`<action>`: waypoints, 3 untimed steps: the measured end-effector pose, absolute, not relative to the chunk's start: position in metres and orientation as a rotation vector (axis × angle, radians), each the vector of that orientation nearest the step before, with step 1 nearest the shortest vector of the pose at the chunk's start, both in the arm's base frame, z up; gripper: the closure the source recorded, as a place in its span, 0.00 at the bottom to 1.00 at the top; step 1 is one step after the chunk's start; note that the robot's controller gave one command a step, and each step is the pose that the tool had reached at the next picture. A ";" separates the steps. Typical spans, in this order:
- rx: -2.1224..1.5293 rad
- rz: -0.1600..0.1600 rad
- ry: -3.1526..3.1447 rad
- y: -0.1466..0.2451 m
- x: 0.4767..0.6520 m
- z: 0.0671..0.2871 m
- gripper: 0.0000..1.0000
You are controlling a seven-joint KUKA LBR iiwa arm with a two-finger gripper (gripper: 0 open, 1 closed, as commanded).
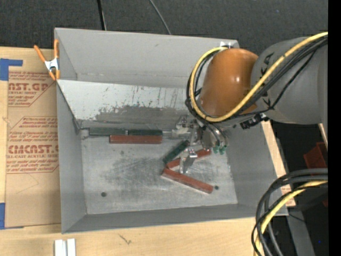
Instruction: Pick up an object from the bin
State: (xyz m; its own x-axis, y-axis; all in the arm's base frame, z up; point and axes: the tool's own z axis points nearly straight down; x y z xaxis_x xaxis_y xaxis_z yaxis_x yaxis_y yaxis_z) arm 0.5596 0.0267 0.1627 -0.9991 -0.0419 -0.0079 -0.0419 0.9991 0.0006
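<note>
**Claw low among the sticks, right of the bin's middle**

From my desk I see the gripper (187, 161) down close to the floor of the bin (69, 159), right of centre, under the arm's orange cover (226, 81). It sits among three small pieces. A dark green stick (175, 153) slants off to its left, a short red piece (203, 152) lies just to its right, and a flat red-brown bar (187, 180) lies aslant on its near side. I cannot tell whether the claw is spread or pinched, because the wrist hardware crowds it. I see nothing clearly held, and I cannot say which of the three pieces it touches.

Well apart, at the far left of the floor, a longer red-brown bar (136, 139) lies alongside a dark green bar (128, 133).

These pieces look to me like light, stiff sticks, smooth-sided and not fragile. Lying flat on bare metal, I'd expect them to skid or pivot if nudged at one end. I would take the near red-brown bar across its narrow width, about mid-length, so that it hangs level. Its left end lies close to the green stick, so a grip there might catch both.
</note>
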 end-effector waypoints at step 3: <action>-0.325 0.000 3.121 -0.029 0.589 0.211 1.00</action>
